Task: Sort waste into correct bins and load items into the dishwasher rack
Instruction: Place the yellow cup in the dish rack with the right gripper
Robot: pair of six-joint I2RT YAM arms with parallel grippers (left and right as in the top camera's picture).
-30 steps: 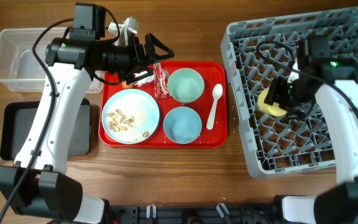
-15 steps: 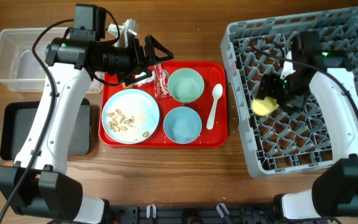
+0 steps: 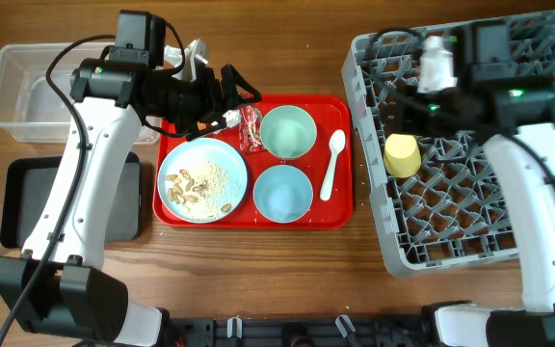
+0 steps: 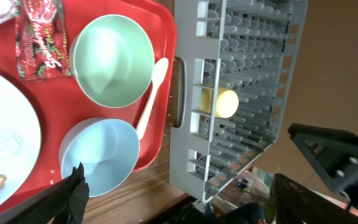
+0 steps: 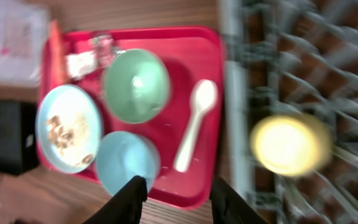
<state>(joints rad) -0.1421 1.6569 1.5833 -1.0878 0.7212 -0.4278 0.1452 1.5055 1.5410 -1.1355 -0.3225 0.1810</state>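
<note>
The yellow cup sits in the dishwasher rack, in a cell near the rack's left edge, about mid-height in the overhead frame. Nothing is touching it. The right pincer hangs above the upper left part of the rack. In its own blurred view both fingers show at the bottom edge, spread apart with nothing between them, and the cup is a yellow disc off to the right.

Left of the rack, the red tray lies on the tabletop. It carries the mint bowl at upper right and the light blue bowl just below it. The white spoon lies along the tray's right side. The round plate is at lower left, dotted with beige scraps. The red wrapper lies just left of the mint bowl, with the white tissue beside it.

The left pincer hovers over the tray's upper left corner, its jaws spread wide and holding nothing. Far left in the frame, the clear tub stands above the black tray.
</note>
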